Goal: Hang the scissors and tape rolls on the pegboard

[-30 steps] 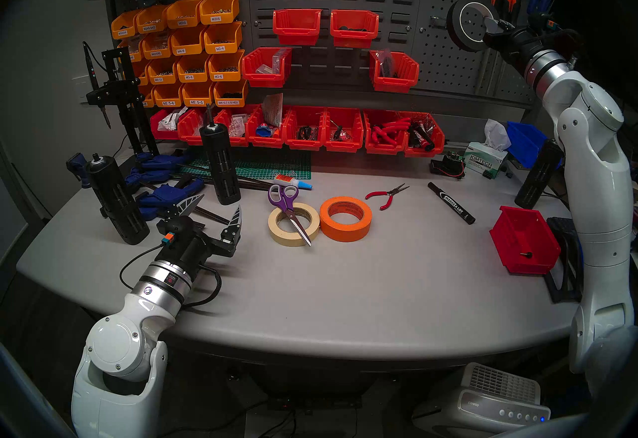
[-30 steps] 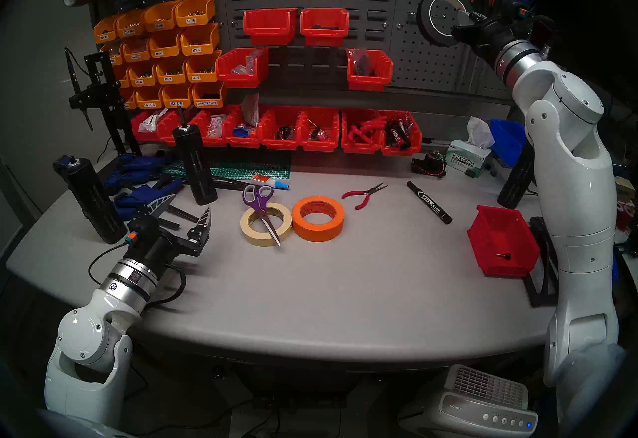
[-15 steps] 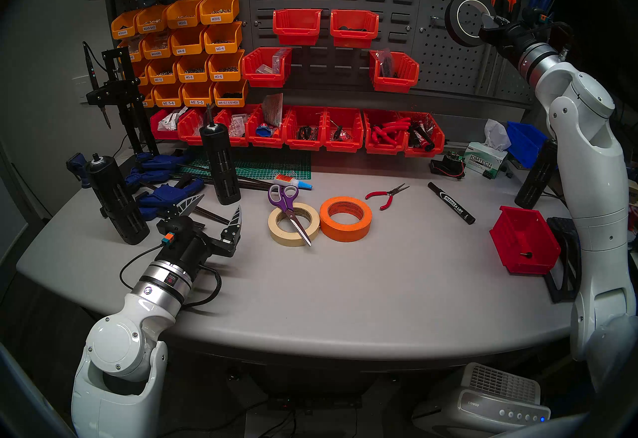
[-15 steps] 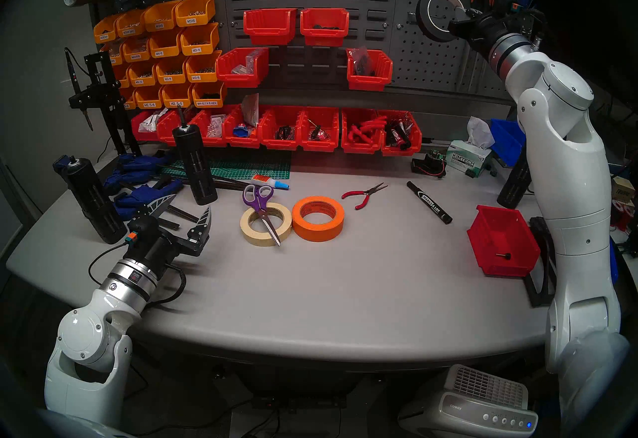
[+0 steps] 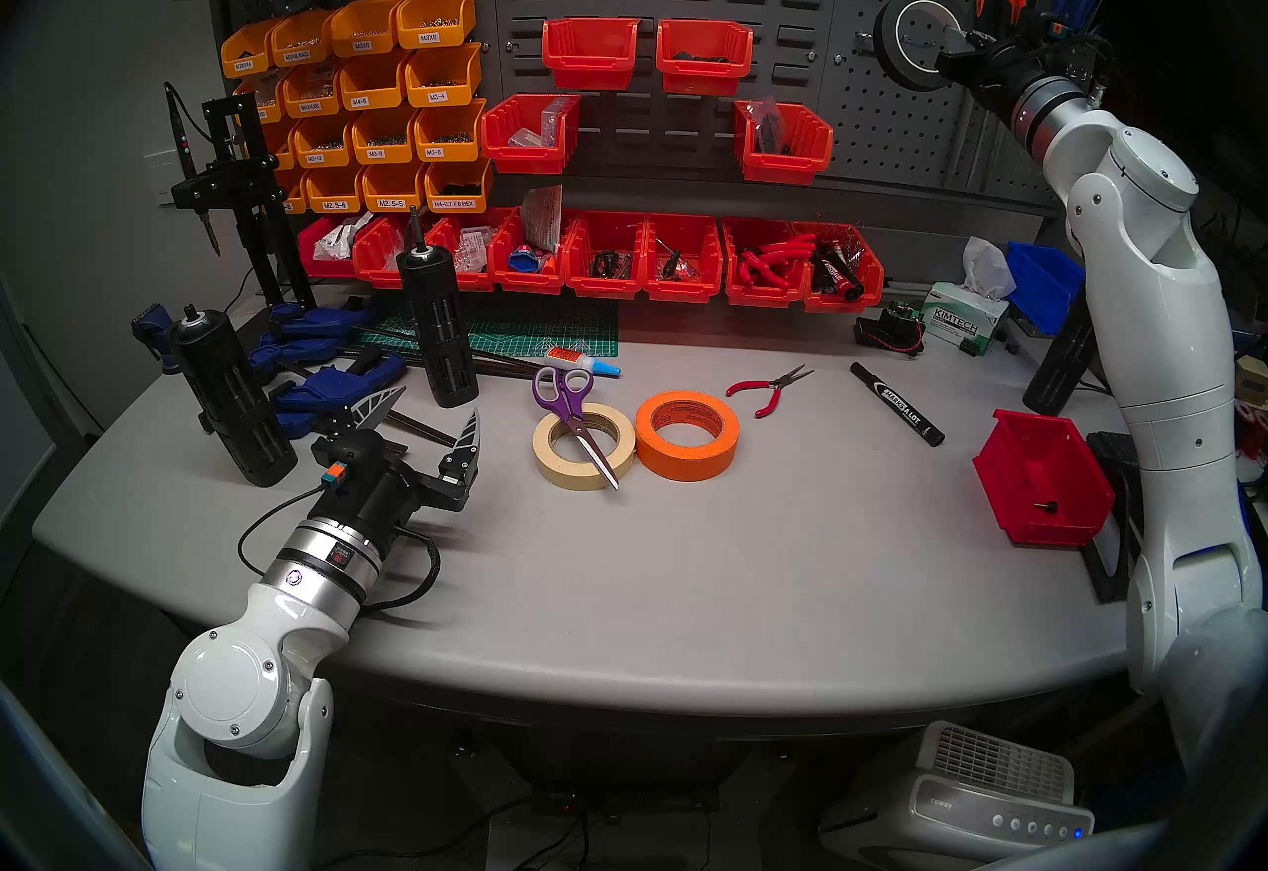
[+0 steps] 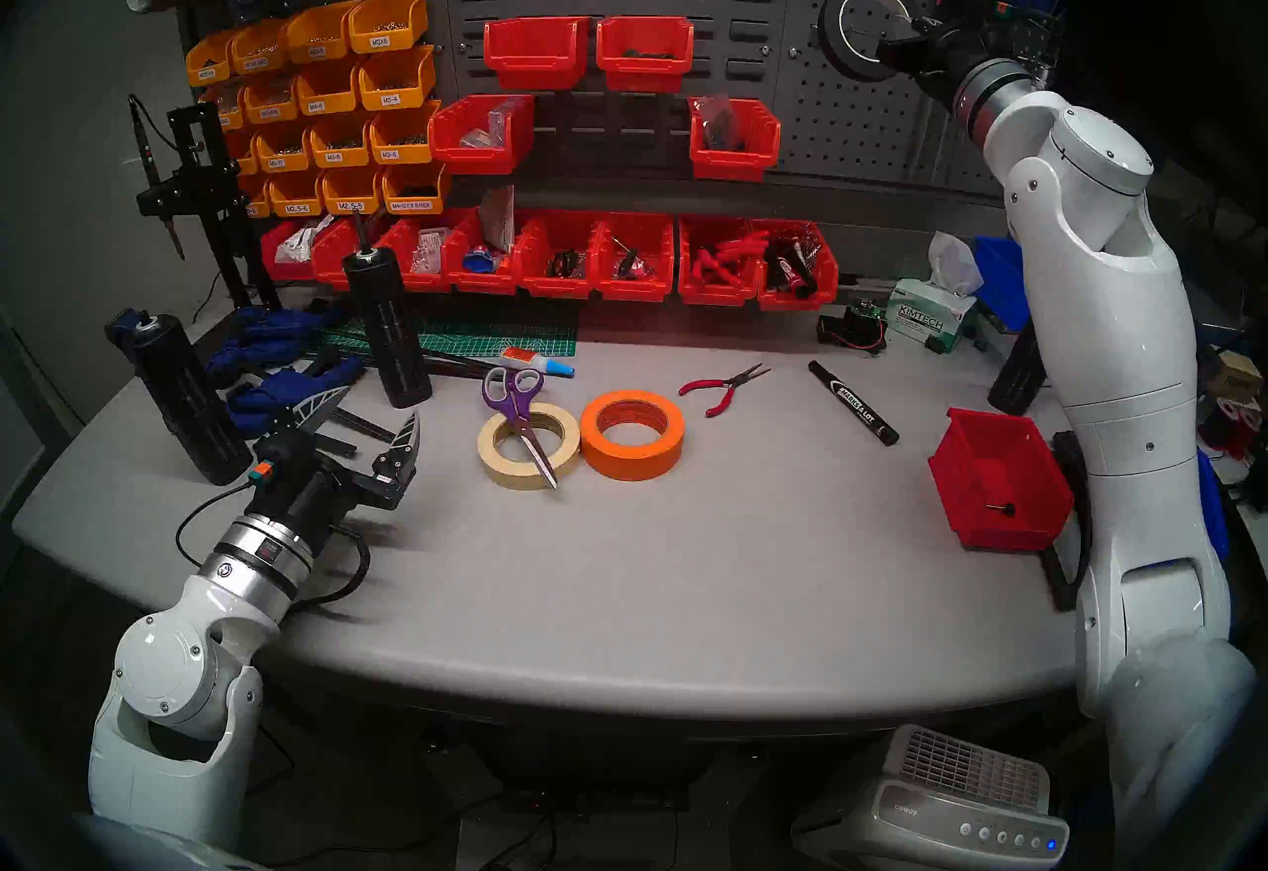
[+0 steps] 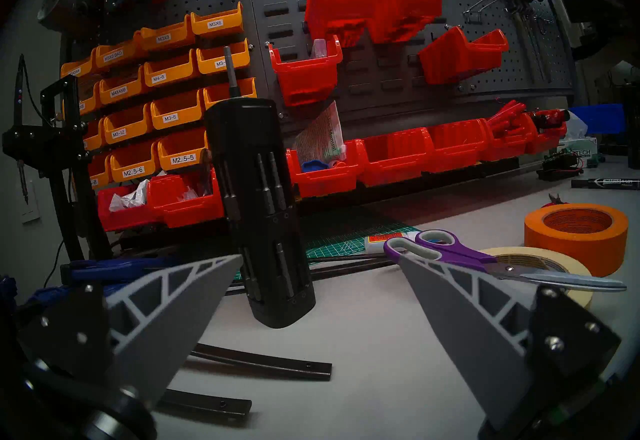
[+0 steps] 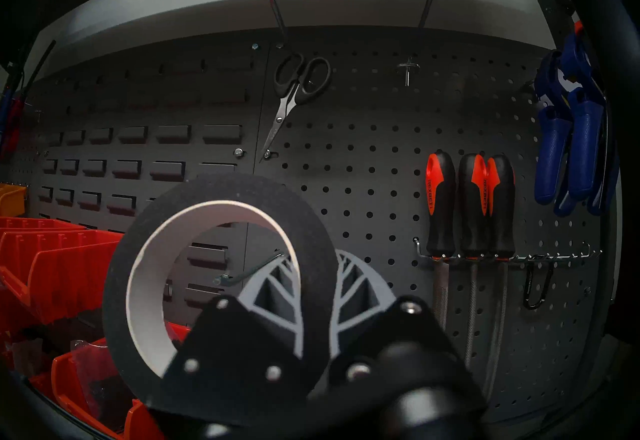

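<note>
My right gripper [image 5: 955, 40] is shut on the wall of the black tape roll [image 5: 892, 42], one finger inside its white core and one outside. It holds the roll upright close to the pegboard [image 5: 892, 121]. In the right wrist view a metal hook [image 8: 242, 271] shows through the hole of the black tape roll [image 8: 221, 193]. I cannot tell whether the hook has entered the hole. The purple scissors [image 5: 573, 413] lie across the beige tape roll [image 5: 549, 447], with the orange tape roll [image 5: 686, 461] touching it. My left gripper [image 5: 436, 404] rests open left of them.
Black-handled scissors [image 8: 294, 89], orange-black files [image 8: 467, 200] and blue clamps [image 8: 568, 137] hang on the board around the roll. Red bins [image 5: 782, 142] hang to its lower left. On the table lie red pliers [image 5: 768, 389], a marker [image 5: 895, 403] and a red bin [image 5: 1043, 478].
My right arm has carried the black tape roll a little left, closer to the pegboard. The left arm and the things on the table have not moved.
</note>
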You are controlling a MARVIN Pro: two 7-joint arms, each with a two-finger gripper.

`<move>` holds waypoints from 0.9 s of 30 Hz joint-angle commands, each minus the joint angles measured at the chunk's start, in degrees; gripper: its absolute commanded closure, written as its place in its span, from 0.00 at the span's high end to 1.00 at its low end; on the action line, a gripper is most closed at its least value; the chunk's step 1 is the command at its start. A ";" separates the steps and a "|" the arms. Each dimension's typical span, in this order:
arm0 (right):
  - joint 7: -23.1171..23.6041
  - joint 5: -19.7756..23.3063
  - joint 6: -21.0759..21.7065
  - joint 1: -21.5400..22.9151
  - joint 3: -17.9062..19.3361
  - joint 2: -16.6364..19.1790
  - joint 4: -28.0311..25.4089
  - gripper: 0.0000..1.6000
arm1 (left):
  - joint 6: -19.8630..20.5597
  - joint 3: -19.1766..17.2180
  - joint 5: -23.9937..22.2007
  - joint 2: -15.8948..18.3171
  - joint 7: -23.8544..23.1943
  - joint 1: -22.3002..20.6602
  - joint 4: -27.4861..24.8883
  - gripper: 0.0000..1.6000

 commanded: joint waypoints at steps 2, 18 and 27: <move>0.04 -2.08 -0.46 6.80 -0.46 -1.28 1.53 0.00 | -0.28 0.12 -0.02 0.00 -0.05 -0.10 -0.71 1.00; 1.56 -3.91 1.12 10.75 -2.72 -1.01 5.80 0.00 | -0.32 0.12 0.00 -0.02 -0.05 -0.06 -0.76 1.00; 2.11 -4.36 2.63 9.98 -2.90 -0.57 5.85 0.00 | -0.34 0.12 0.00 -0.02 -0.04 -0.04 -0.78 1.00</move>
